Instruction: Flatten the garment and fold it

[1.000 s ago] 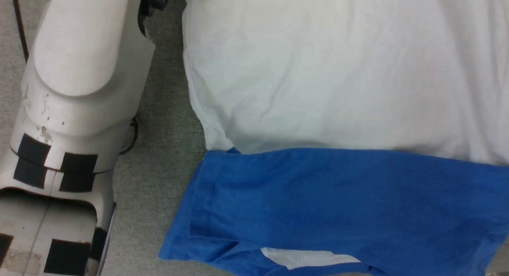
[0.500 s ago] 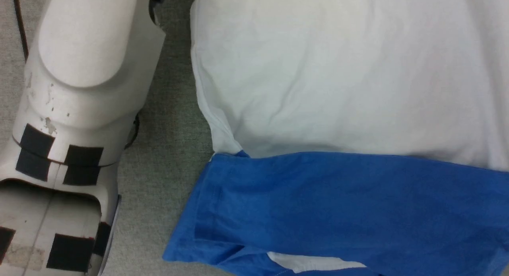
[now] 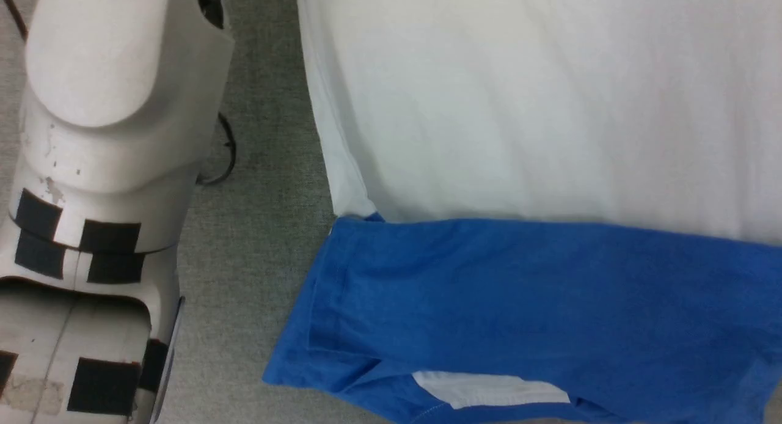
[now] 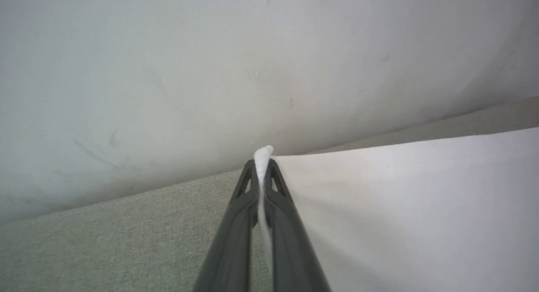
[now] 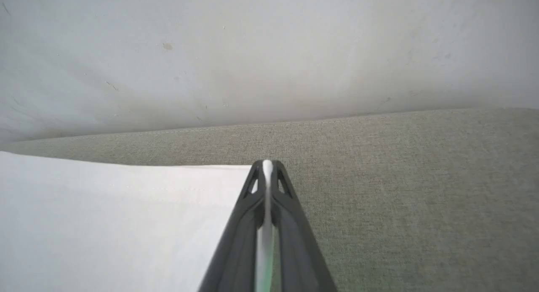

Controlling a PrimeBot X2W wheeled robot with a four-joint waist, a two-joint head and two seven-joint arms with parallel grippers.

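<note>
Royal-blue and white, the thin cloth shirt (image 3: 519, 106) lies spread on the grey-green woven surface (image 3: 256, 259). Its large white panel reaches away from the robot, and a blue section (image 3: 519, 302) lies across the near side with a white scrap peeking out at the hem.

The left gripper (image 4: 262, 159) has its two dark fingers pinched together on a corner of the white cloth, a small tuft poking past the tips. The right gripper (image 5: 267, 168) is clamped the same way on the opposite white corner, cloth sandwiched between its fingers. The left arm's pale forearm (image 3: 98, 106) stands beside the shirt's edge.

By my reading, both corners are secured and the fold is ready to begin. The next move calls for raising the two corners evenly and carrying them toward the blue section, keeping the thin cloth taut so it neither slips nor bunches.
</note>
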